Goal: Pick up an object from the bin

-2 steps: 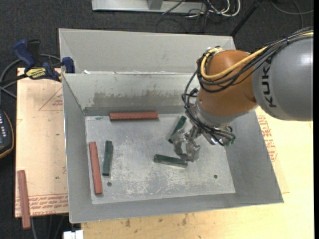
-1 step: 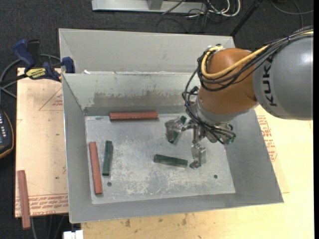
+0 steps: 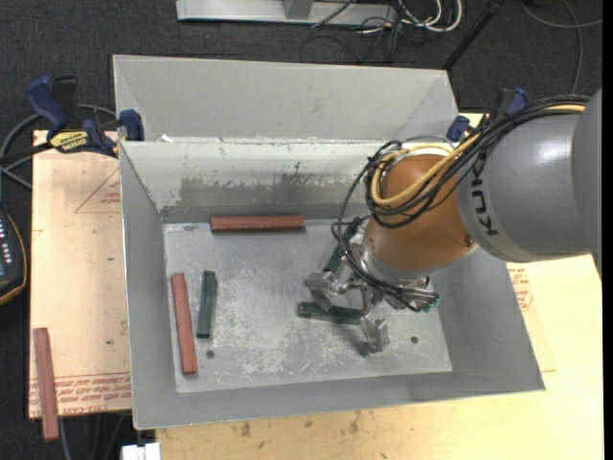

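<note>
My gripper [image 3: 347, 311] is down near the bin floor, right of the middle, under the orange wrist cover. Its two metal fingers stand apart, one [image 3: 323, 285] toward the back left and one [image 3: 374, 336] toward the front right. A dark green bar [image 3: 314, 310] lies flat on the floor between them, its left end sticking out and its right part hidden under the gripper. I cannot tell whether the fingers touch it.
A red-brown bar [image 3: 257, 223] lies along the back wall. By the left wall lie a second red-brown bar [image 3: 183, 322] and a shorter dark green bar [image 3: 206, 304], side by side. The arm covers the bin's right part.
</note>
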